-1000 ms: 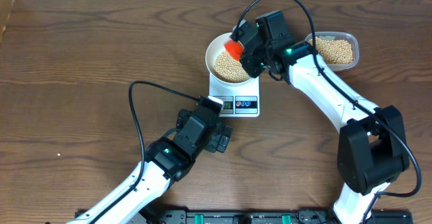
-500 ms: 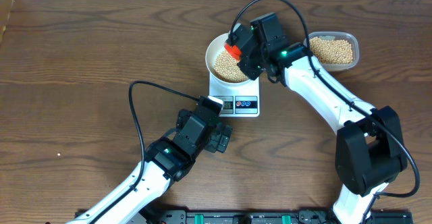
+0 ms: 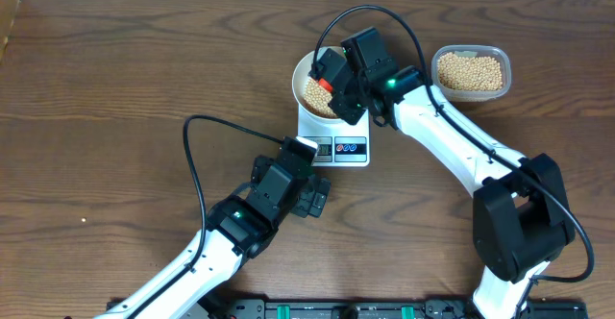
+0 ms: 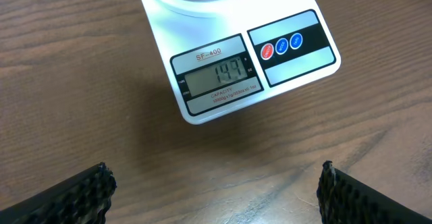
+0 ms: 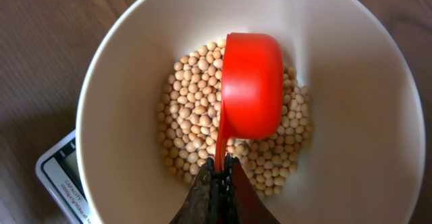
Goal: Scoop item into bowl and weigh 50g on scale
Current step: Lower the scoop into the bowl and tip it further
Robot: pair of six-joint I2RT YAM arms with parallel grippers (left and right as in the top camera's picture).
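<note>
Soybeans [image 5: 196, 140], small, round, tan-yellow, heap in white bowl [image 5: 364, 143].

Overhead looks straight down; wrist views look down close, sharing the scale [image 4: 236, 59] with it.

robot lab bench, wooden table [image 3: 115, 88], cabled arms

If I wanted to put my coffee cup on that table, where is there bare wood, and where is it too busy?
Bare wood fills the whole left side, left of the round white bowl and small white digital scale, and the far right edge, beside the clear plastic tub of beans. It is crowded at the top centre, where the right gripper holds a red scoop over the bowl.
</note>
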